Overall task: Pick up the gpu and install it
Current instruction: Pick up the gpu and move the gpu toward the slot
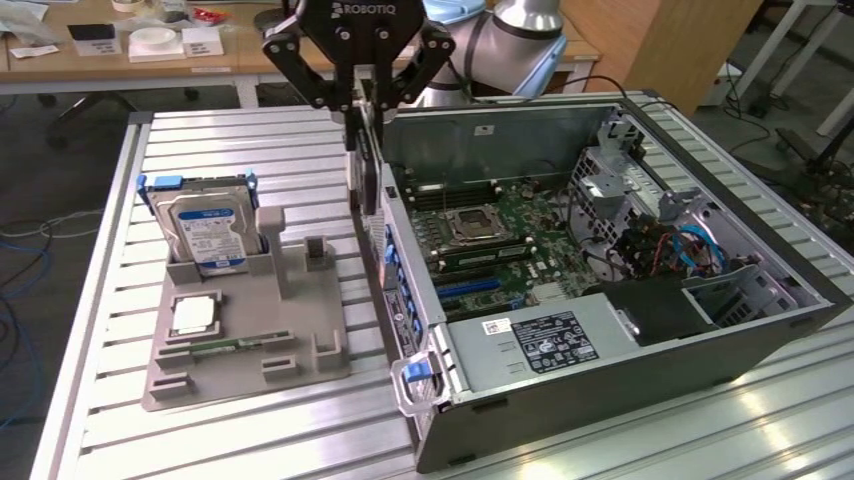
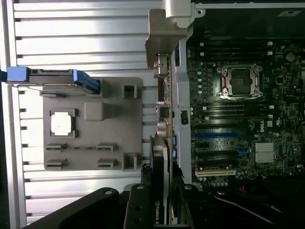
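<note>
The gripper point(image 1: 363, 108) was partly closed, its fingers clamped on the top edge of the gpu point(image 1: 360, 175), which hung upright and edge-on. Below it, the card's lower edge stood just beside the computer case's point(image 1: 601, 390) side wall, in the narrow gap between that wall and the gray holder tray point(image 1: 240, 360). Farther in, the motherboard point(image 1: 507, 235) lay uncovered.

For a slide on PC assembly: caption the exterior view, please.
Gripper holds the gpu on edge between the grey parts tray and the open computer case.
</note>
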